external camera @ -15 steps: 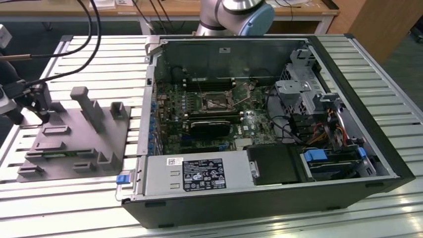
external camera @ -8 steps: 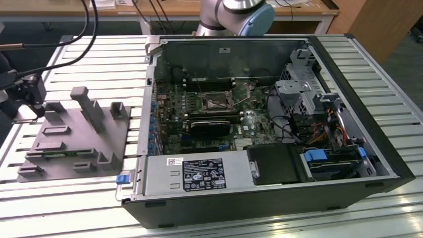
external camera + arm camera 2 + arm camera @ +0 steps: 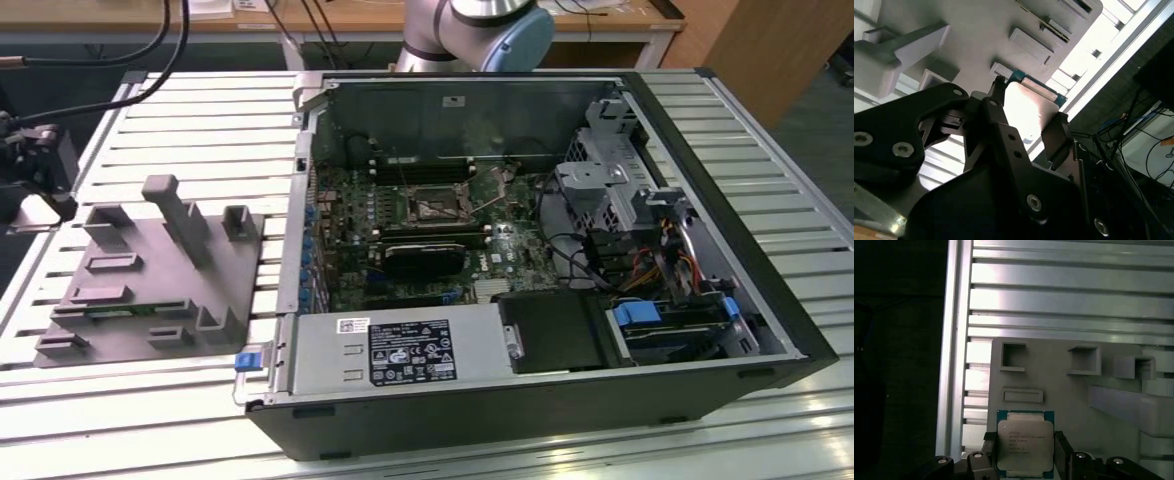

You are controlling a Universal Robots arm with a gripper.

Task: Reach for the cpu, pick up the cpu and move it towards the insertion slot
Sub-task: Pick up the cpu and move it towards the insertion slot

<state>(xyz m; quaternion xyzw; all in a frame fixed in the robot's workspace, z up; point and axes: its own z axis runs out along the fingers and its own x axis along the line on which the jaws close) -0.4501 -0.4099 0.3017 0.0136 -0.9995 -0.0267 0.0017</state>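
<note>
The cpu [image 3: 1025, 442] is a small square chip with a silvery top and a green rim. It sits between the two black fingers [image 3: 988, 452] of my gripper [image 3: 1025, 449], which press on its opposite edges. In the second wrist view the cpu [image 3: 1026, 112] shines bright between the fingers [image 3: 1054, 137] of the gripper [image 3: 1026, 120], just above the grey fixture [image 3: 979, 30]. In the exterior view the gripper [image 3: 34, 175] is at the far left, beside the fixture [image 3: 147, 275]. The insertion slot [image 3: 434, 206] lies on the green board inside the open computer case.
The open computer case [image 3: 534, 420] fills the middle and right of the slatted metal table [image 3: 187, 110]. Upright pegs [image 3: 171, 215] rise from the fixture. A black block [image 3: 427, 260] sits below the slot, and the power supply box [image 3: 387, 352] is at the case front.
</note>
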